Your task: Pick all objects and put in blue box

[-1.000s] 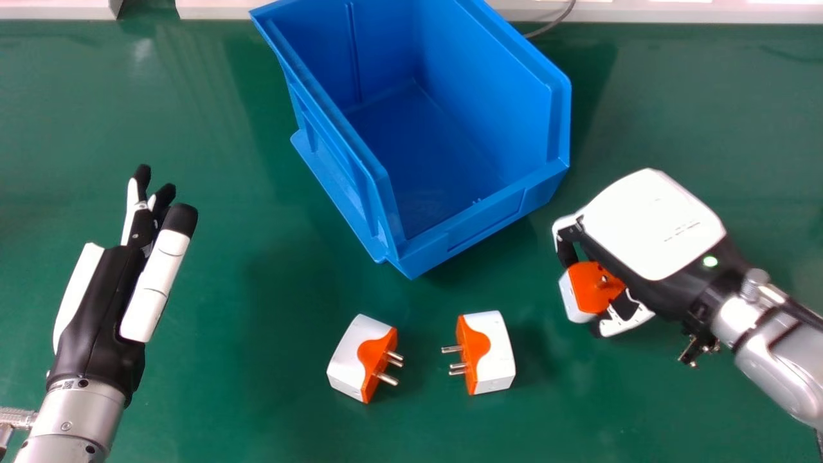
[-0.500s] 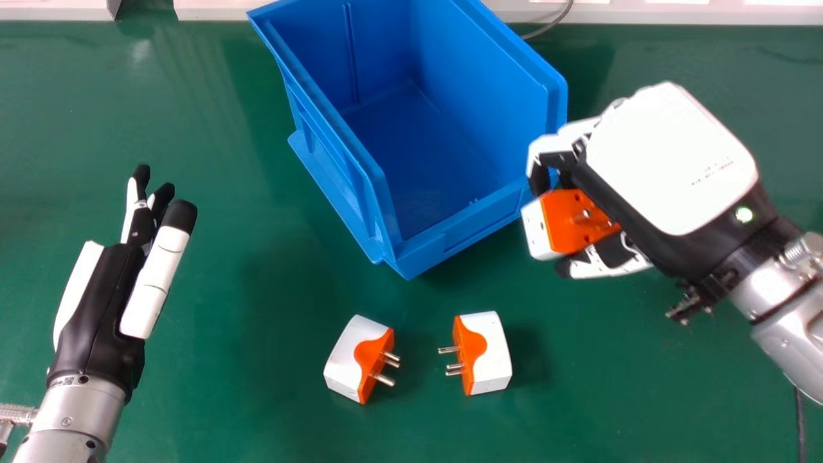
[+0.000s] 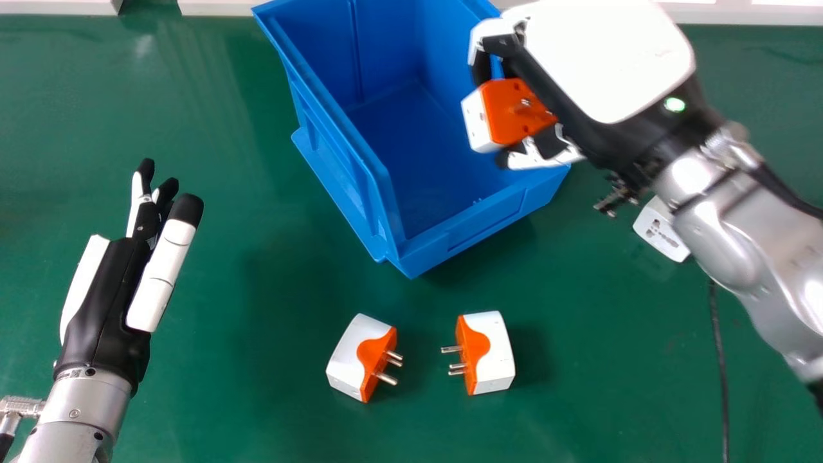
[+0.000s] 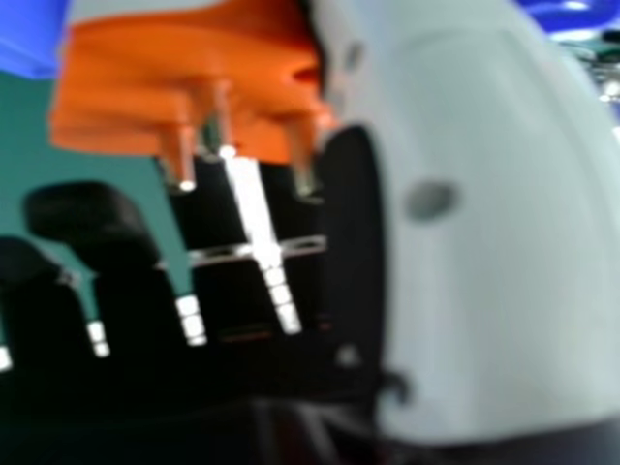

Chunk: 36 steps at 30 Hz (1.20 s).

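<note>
Robot hand (image 3: pixel 611 64) at right held an orange-and-white adapter (image 3: pixel 511 116) by the right wall of the blue box (image 3: pixel 485 218); clean placement called for centring, lowering, then gentle release

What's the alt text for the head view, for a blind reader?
The right robot hand holds an orange-and-white plug adapter at the right side of a blue box. Two similar adapters lie on a green table, prongs facing, and a white one is partly hidden by the right forearm. The left robot hand is open.
</note>
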Motion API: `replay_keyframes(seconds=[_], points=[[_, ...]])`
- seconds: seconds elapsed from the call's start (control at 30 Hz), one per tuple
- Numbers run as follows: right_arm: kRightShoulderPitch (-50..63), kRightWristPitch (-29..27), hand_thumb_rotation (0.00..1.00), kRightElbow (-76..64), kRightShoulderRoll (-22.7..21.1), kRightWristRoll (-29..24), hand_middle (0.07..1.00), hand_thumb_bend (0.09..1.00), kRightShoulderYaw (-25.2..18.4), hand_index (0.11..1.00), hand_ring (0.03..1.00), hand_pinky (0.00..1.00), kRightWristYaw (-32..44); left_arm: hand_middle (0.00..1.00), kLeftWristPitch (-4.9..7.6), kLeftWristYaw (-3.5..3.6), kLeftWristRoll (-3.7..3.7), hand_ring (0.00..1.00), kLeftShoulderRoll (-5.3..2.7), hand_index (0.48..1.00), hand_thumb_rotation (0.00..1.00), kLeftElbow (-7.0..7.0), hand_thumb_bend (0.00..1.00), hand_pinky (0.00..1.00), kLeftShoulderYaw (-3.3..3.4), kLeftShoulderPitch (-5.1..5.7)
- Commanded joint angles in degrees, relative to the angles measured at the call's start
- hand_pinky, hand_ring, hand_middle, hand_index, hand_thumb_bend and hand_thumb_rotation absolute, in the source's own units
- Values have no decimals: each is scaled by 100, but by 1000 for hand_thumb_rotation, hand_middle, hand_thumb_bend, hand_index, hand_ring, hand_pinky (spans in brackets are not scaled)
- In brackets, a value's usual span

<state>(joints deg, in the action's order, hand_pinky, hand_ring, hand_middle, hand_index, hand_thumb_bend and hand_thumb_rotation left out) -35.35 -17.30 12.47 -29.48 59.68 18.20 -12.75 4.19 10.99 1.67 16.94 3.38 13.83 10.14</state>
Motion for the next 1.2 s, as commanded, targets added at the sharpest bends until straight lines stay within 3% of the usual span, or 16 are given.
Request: replay_keyframes(seconds=[0.0, 0.1, 0.33, 0.47, 0.7, 0.87, 0.97, 1.0, 1.03, 1.1, 1.17], points=[[-620, 152, 143, 376, 168, 121, 180, 496, 88, 474, 110, 66, -303, 1000, 0, -31, 6, 1000, 32, 1000, 1000, 73, 788, 1000, 7, -51], [-1129, 300, 144, 1021, 375, 291, 177, 495, 308, 471, 105, 62, -512, 1000, -28, -38, 11, 1000, 28, 1000, 1000, 62, 783, 1000, 5, -66], [-2225, 695, 147, 2750, 1004, 408, 177, 493, 859, 478, 100, 52, -893, 1000, -211, -59, 38, 1000, -12, 1000, 1000, 221, 779, 1000, -6, -28], [-2655, 844, 146, 3619, 1310, 386, 161, 495, 1172, 477, 90, 46, -1085, 1000, -318, -94, 11, 1000, -41, 1000, 1000, 314, 780, 1000, -34, -26], [-2913, 897, 144, 4393, 1651, 284, 146, 499, 1529, 477, 79, 38, -1338, 1000, -486, -164, -21, 1000, -67, 1000, 1000, 472, 775, 1000, -71, 3], [-2884, 754, 132, 4603, 1715, 111, 216, 510, 1609, 481, 91, 47, -1376, 1000, -536, -201, -30, 1000, -86, 1000, 1000, 538, 770, 1000, -88, 17], [-2786, 946, 58, 4599, 1748, 14, 368, 516, 1638, 484, 257, 202, -1064, 1000, -546, -225, -35, 1000, -100, 1000, 1000, 536, 775, 1000, -96, -3], [-2752, 1043, 96, 4564, 1763, 9, 463, 508, 1664, 488, 396, 325, -942, 1000, -559, -236, -40, 1000, -106, 1000, 1000, 552, 782, 1000, -104, -5], [-2722, 1159, 195, 4507, 1772, 50, 501, 516, 1716, 518, 443, 366, -833, 1000, -569, -246, -44, 1000, -111, 1000, 1000, 567, 784, 1000, -114, -5], [-2677, 1319, 511, 4408, 1768, 111, 664, 555, 1803, 643, 638, 523, -693, 1000, -574, -257, -44, 1000, -111, 1000, 1000, 575, 787, 1000, -124, -3], [-2622, 1447, 547, 4297, 1744, 121, 700, 566, 1880, 672, 675, 557, -561, 1000, -581, -270, -35, 1000, -104, 1000, 1000, 558, 788, 1000, -129, -14]])
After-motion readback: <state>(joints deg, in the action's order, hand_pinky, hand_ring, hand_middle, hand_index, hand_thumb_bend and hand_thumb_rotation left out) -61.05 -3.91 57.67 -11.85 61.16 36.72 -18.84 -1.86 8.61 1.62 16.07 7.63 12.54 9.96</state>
